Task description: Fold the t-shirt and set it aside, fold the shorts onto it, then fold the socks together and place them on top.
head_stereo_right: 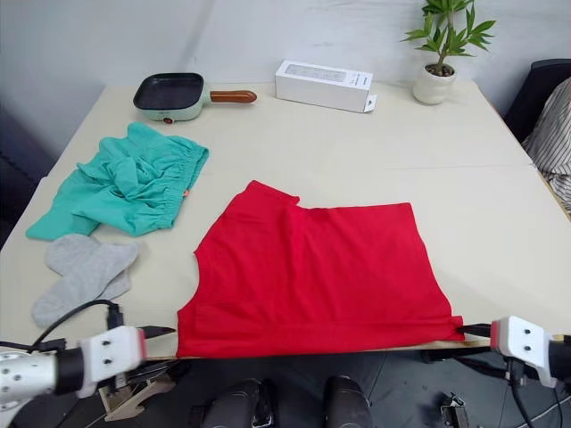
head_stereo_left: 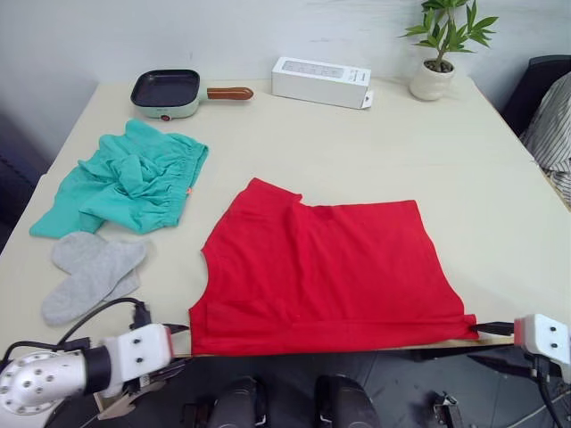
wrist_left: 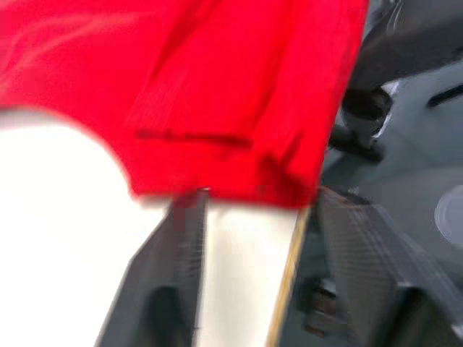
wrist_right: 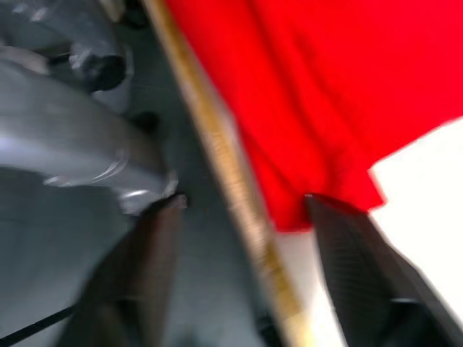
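both arms reach low at the t-shirt (head_stereo_left: 326,276)'s near corners. the left gripper (wrist_left: 249,210) and right gripper (wrist_right: 242,206) stand wide apart, straddling the hem, gripping nothing.

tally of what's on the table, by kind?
Garments: 4: t-shirt, shorts, 2 socks
Cookware: 1: small pan with a wooden handle
Boxes: 1: white box
Plants: 1: potted plant
Total: 7
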`<action>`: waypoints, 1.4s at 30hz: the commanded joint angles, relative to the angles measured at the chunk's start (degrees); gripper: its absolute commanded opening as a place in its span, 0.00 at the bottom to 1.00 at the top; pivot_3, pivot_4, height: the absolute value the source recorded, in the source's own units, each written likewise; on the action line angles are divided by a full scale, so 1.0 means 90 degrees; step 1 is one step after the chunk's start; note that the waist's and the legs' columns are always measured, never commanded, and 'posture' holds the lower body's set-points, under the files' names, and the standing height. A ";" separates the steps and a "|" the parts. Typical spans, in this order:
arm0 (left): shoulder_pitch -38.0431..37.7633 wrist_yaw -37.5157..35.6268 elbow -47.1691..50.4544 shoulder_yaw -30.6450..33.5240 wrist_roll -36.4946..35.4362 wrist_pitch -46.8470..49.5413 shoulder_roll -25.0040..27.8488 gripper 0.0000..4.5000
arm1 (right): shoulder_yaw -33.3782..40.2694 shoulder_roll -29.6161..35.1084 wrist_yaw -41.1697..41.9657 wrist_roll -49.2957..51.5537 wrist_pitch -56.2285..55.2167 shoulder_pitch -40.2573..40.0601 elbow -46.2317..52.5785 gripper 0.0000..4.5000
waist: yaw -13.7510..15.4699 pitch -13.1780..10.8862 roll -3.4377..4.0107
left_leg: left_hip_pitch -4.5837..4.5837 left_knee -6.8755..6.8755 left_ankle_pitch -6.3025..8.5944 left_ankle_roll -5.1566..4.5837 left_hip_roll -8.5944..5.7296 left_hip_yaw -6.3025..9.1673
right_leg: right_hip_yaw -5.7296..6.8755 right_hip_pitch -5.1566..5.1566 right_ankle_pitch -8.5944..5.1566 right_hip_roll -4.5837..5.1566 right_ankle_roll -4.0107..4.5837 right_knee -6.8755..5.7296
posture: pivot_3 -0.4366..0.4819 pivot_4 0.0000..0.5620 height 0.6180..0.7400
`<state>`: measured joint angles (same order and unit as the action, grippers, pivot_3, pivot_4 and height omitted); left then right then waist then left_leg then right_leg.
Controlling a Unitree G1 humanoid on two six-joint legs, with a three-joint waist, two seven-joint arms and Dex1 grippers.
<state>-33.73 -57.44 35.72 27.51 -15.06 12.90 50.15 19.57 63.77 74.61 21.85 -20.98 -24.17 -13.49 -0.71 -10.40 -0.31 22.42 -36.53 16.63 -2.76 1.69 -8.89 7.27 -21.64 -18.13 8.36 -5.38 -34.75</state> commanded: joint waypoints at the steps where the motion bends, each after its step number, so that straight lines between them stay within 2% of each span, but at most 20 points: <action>1: -0.0194 -0.0816 0.0030 0.0979 -0.0900 0.0661 0.0313 0.90 | 0.0790 0.0252 0.0340 0.0159 0.0274 -0.0252 -0.0005 0.94 | 0.0027 -0.0003 0.0006 | -0.0001 0.0000 0.0000 0.0000 -0.0001 0.0000 | 0.0000 0.0000 0.0000 0.0000 0.0000 0.0003 | 0.48 0.27 1.00; 2: -0.0152 -0.0978 -0.0086 0.1141 -0.1040 0.0823 0.0428 0.96 | 0.0947 0.0281 0.0472 0.0256 0.0455 -0.0288 -0.0044 1.00 | 0.0041 -0.0004 0.0006 | -0.0001 0.0000 0.0000 0.0000 -0.0001 0.0000 | 0.0000 -0.0003 0.0000 0.0000 0.0000 0.0005 | 0.48 0.27 1.00; 3: -0.0052 -0.1091 -0.0171 0.1286 -0.1282 0.1136 0.0564 0.99 | 0.1094 0.0314 0.0518 0.0289 0.0591 -0.0237 -0.0130 1.00 | 0.0050 -0.0004 0.0006 | -0.0001 0.0000 0.0000 0.0000 -0.0001 0.0000 | 0.0002 -0.0007 -0.0003 -0.0002 0.0005 0.0009 | 0.48 0.27 1.00; 5: 0.0241 -0.1133 -0.0322 0.1392 -0.1708 0.1664 0.0731 0.99 | 0.1280 0.0319 0.0709 0.0452 0.0731 0.0046 -0.0328 1.00 | 0.0053 -0.0007 0.0013 | -0.0003 0.0000 0.0000 0.0000 -0.0001 0.0001 | 0.0003 -0.0010 -0.0051 -0.0002 0.0094 0.0010 | 0.48 0.27 1.00; 6: 0.0465 -0.1052 -0.0399 0.1385 -0.1912 0.1901 0.0771 0.99 | 0.1323 0.0343 0.0751 0.0492 0.0879 0.0212 -0.0424 1.00 | 0.0054 -0.0010 0.0017 | -0.0003 0.0000 0.0000 0.0000 -0.0001 0.0001 | 0.0001 0.0004 -0.0052 -0.0002 0.0096 0.0009 | 0.48 0.27 1.00; 9: 0.2217 -0.0153 -0.1052 0.0689 -0.2518 0.2781 0.0722 0.99 | 0.0948 0.0461 0.0592 0.0409 0.1462 0.1444 -0.0995 1.00 | 0.0051 -0.0024 0.0027 | -0.0008 -0.0007 -0.0005 0.0000 -0.0003 0.0001 | -0.0001 0.0012 -0.0045 0.0000 0.0084 -0.0004 | 0.48 0.27 1.00; 11: 0.3193 0.0189 -0.1488 0.0006 -0.2404 0.3106 0.0713 0.99 | 0.0494 0.0473 0.0573 0.0219 0.1798 0.2359 -0.1234 1.00 | 0.0046 -0.0037 0.0051 | -0.0008 -0.0010 -0.0019 0.0003 -0.0003 0.0001 | -0.0002 0.0010 -0.0037 0.0001 0.0082 -0.0016 | 0.48 0.27 1.00; 13: 0.4359 0.0441 -0.2098 -0.0945 -0.2112 0.3427 0.0622 0.99 | -0.0158 0.0228 0.0445 -0.0057 0.2157 0.3837 -0.1723 1.00 | 0.0032 -0.0047 0.0061 | -0.0009 -0.0012 -0.0034 0.0014 -0.0004 0.0001 | -0.0003 0.0005 0.0018 0.0001 -0.0004 -0.0030 | 0.48 0.27 1.00; 15: 0.5282 0.0577 -0.2641 -0.1659 -0.1836 0.3550 0.0482 0.99 | -0.0693 -0.0093 0.0355 -0.0349 0.2383 0.5115 -0.2261 1.00 | -0.0028 -0.0063 0.0066 | -0.0012 -0.0012 -0.0057 0.0052 -0.0004 0.0000 | -0.0001 0.0005 0.0024 -0.0008 -0.0001 -0.0038 | 0.48 0.27 1.00; 19: 0.7177 0.0981 -0.4103 -0.2673 -0.1231 0.3558 -0.0289 0.99 | -0.1666 -0.0874 0.0090 -0.1280 0.2444 0.7438 -0.3964 1.00 | -0.0092 -0.0083 0.0045 | 0.0018 -0.0036 -0.0089 0.0045 0.0000 -0.0003 | 0.0003 -0.0040 0.0032 -0.0026 -0.0012 -0.0110 | 0.48 0.27 1.00; 22: 0.8079 0.1262 -0.5217 -0.3158 -0.0634 0.3252 -0.0757 0.99 | -0.2053 -0.1446 -0.0261 -0.1790 0.2300 0.8598 -0.5118 1.00 | -0.0098 -0.0085 0.0043 | 0.0100 -0.0061 -0.0115 0.0046 0.0007 -0.0008 | 0.0014 -0.0114 0.0032 -0.0088 -0.0012 -0.0153 | 0.48 0.27 1.00; 24: 0.8541 0.1425 -0.5978 -0.3387 -0.0301 0.3045 -0.1081 0.99 | -0.2250 -0.1883 -0.0851 -0.2149 0.2222 0.9239 -0.5816 1.00 | -0.0110 -0.0088 0.0038 | 0.0099 -0.0057 -0.0115 0.0043 0.0004 -0.0024 | 0.0036 -0.0117 0.0032 -0.0095 -0.0014 -0.0155 | 0.48 0.27 1.00; 29: 0.8953 0.1563 -0.7032 -0.3512 0.0166 0.2582 -0.1494 0.99 | -0.2355 -0.2421 -0.1700 -0.2598 0.2057 0.9771 -0.6599 1.00 | -0.0116 -0.0102 0.0015 | 0.0099 -0.0066 -0.0113 0.0031 0.0003 -0.0037 | 0.0031 -0.0118 0.0037 -0.0092 -0.0026 -0.0157 | 0.48 0.27 1.00; 34: 0.9177 0.1642 -0.7677 -0.3530 0.0433 0.2131 -0.1810 0.99 | -0.2414 -0.2762 -0.2597 -0.2982 0.2203 0.9921 -0.6896 1.00 | -0.0110 -0.0104 0.0012 | 0.0098 -0.0088 -0.0120 0.0018 0.0000 -0.0038 | 0.0019 -0.0113 0.0043 -0.0086 -0.0035 -0.0173 | 0.48 0.27 1.00; 42: 0.9656 0.1509 -0.8701 -0.3561 0.0826 0.1591 -0.2059 0.99 | -0.2101 -0.2989 -0.2716 -0.2936 0.2459 0.9984 -0.7047 1.00 | -0.0120 -0.0103 0.0012 | 0.0092 -0.0133 -0.0124 0.0015 0.0002 -0.0039 | -0.0011 -0.0112 0.0043 -0.0079 -0.0035 -0.0231 | 0.48 0.27 1.00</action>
<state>52.17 -43.59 -41.17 -4.54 -8.59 28.07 31.78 -0.20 37.02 50.57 -4.61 0.26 64.44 -76.82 -1.79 -11.33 -0.20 23.24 -37.74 15.52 -2.62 1.71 -9.24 7.11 -22.66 -17.74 7.64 -5.70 -36.87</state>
